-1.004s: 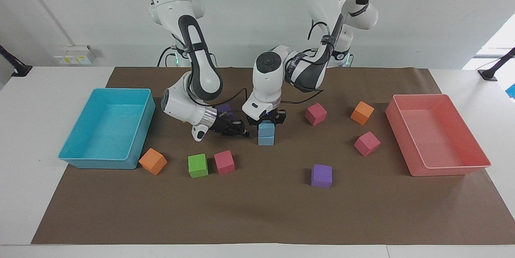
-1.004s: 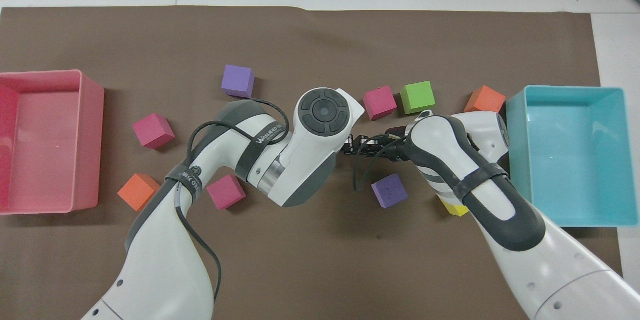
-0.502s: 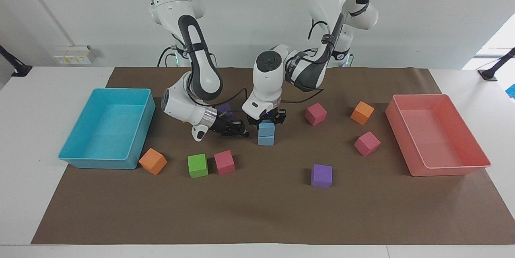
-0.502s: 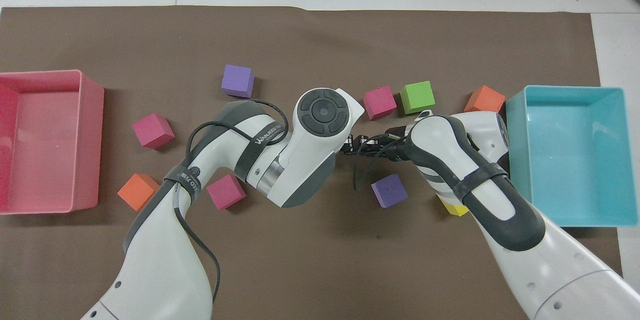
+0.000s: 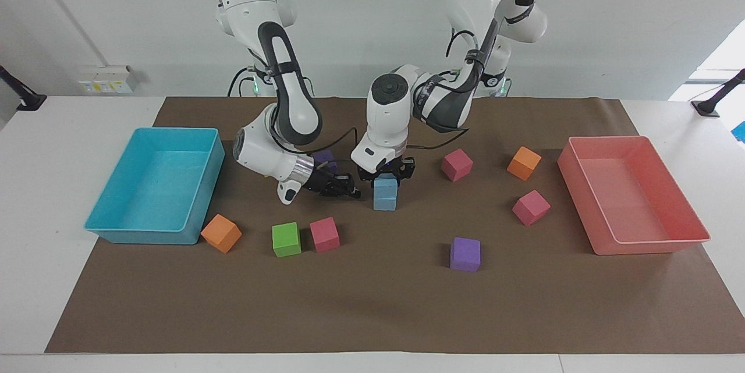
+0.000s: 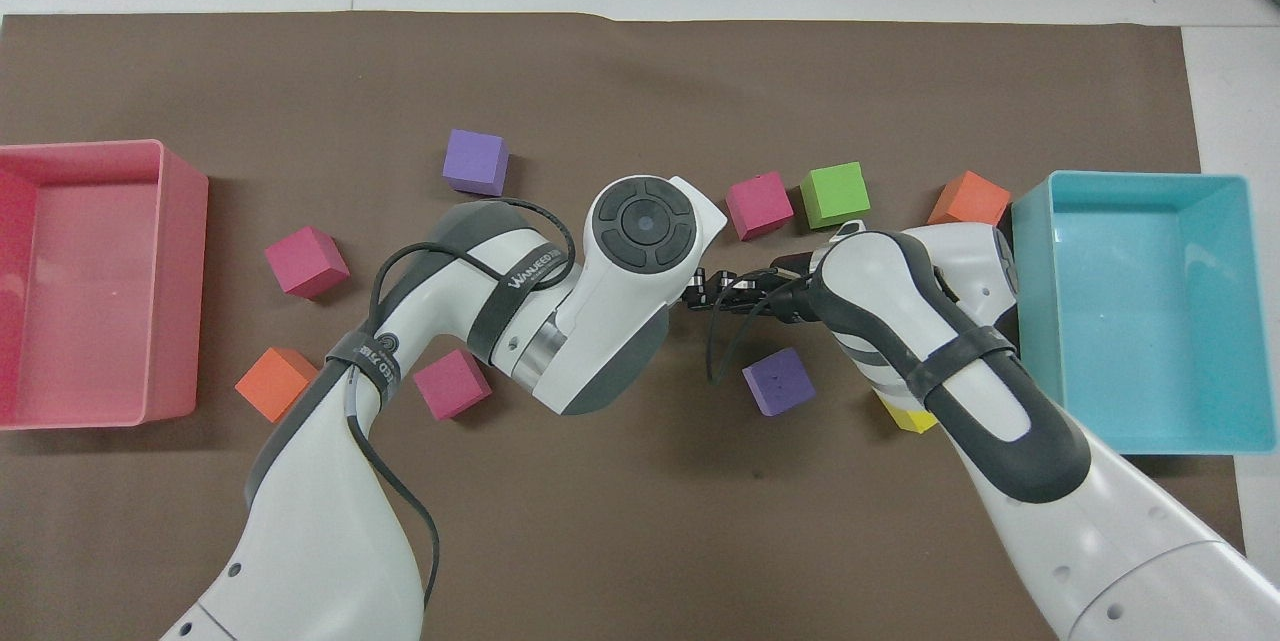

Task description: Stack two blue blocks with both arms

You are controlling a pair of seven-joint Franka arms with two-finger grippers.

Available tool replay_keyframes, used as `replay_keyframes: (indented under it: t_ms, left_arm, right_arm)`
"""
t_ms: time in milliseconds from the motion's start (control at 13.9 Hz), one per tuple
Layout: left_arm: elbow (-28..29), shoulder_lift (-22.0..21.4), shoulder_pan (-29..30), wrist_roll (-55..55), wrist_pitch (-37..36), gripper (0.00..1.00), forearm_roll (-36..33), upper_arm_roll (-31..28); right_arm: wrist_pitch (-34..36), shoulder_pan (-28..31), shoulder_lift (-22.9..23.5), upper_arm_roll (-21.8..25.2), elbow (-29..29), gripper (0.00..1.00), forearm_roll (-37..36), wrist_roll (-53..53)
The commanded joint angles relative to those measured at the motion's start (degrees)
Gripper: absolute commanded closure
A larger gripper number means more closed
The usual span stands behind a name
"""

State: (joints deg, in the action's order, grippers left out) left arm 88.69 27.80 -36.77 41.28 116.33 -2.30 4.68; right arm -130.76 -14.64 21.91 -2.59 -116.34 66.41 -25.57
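The left gripper [image 5: 386, 173] points straight down over the two blue blocks [image 5: 385, 194], which stand stacked mid-table; its fingers straddle the upper block's top, though whether they clamp it or have parted cannot be told. The right gripper [image 5: 343, 187] lies low just beside the stack, toward the turquoise tray [image 5: 116, 227], its finger state also unclear.

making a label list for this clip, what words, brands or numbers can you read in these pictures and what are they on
Printed white lettering on the dark grey band of the left arm's forearm: it looks like "WANJEED".
Small white print on the black strap round the left arm: too small to read.
The coloured foam cubes, the trays and the brown paper mat: no text visible.
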Motion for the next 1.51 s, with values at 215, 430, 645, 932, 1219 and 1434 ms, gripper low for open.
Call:
replay_keyframes:
  t_ms: [215, 430, 645, 932, 1219, 1434]
  left_arm:
    - [1.75, -1.78, -0.50, 0.03, 1.18, 0.06, 0.71, -0.81]
    - [1.75, -4.41, 0.03, -0.14, 0.22, 0.00, 0.80, -0.90]
    - [2.27, -8.19, 1.79, -0.14, -4.24, 0.00, 0.72, -1.07]
    - [9.11, -15.82, 6.34, -5.92, -7.43, 0.00, 0.10, -1.34]
    - [18.52, -28.30, 13.02, -17.52, -8.40, 0.00, 0.19, -1.25]
    - [17.22, -31.30, 17.51, -24.29, -11.73, 0.00, 0.36, -1.60]
  right_arm:
    - [-1.17, 0.14, -0.90, -0.31, -1.17, 1.00, 1.97, -0.97]
    - [-1.08, 0.23, -0.90, -0.31, -1.17, 1.00, 1.97, -1.06]
    - [-1.08, 0.23, -0.90, -0.22, -1.08, 1.00, 1.89, -1.76]
    - [-1.08, 0.40, -2.21, -0.13, -0.64, 1.00, 0.92, -2.64]
    - [-1.34, 0.67, -4.68, 0.57, -0.64, 1.00, -2.14, -1.85]
    - [-1.52, 2.94, -7.40, 0.75, -0.20, 0.65, -14.85, -0.02]
